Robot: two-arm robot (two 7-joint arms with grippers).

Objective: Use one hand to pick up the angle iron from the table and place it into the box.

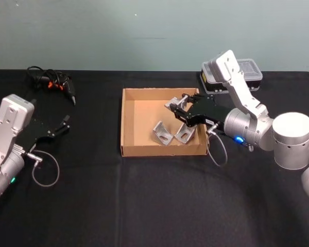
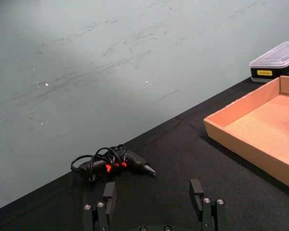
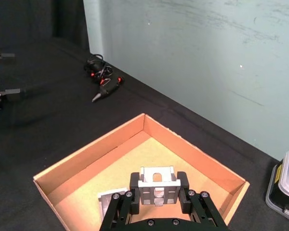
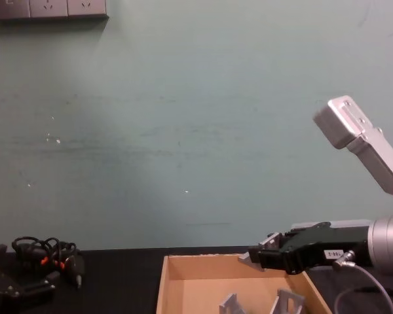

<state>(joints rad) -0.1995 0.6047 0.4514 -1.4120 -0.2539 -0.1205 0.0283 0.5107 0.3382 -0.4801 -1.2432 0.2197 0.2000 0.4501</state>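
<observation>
My right gripper (image 1: 178,107) hangs over the tan box (image 1: 124,123), shut on a silver angle iron (image 1: 173,103). The right wrist view shows that angle iron (image 3: 157,189) clamped between the black fingers above the box floor (image 3: 164,154). In the chest view the right gripper (image 4: 259,255) sits just above the box rim (image 4: 209,260). Two more angle irons (image 1: 163,133) (image 1: 185,135) lie in the box's near right part. At the far left of the black table (image 1: 144,206), my left gripper (image 1: 62,126) stays parked and open, with nothing between its fingers (image 2: 108,195).
A clear-lidded plastic case (image 1: 247,72) with a yellow label stands behind the box at the right. A black corded tool with red marks (image 1: 54,82) lies at the back left. The front half of the table is bare.
</observation>
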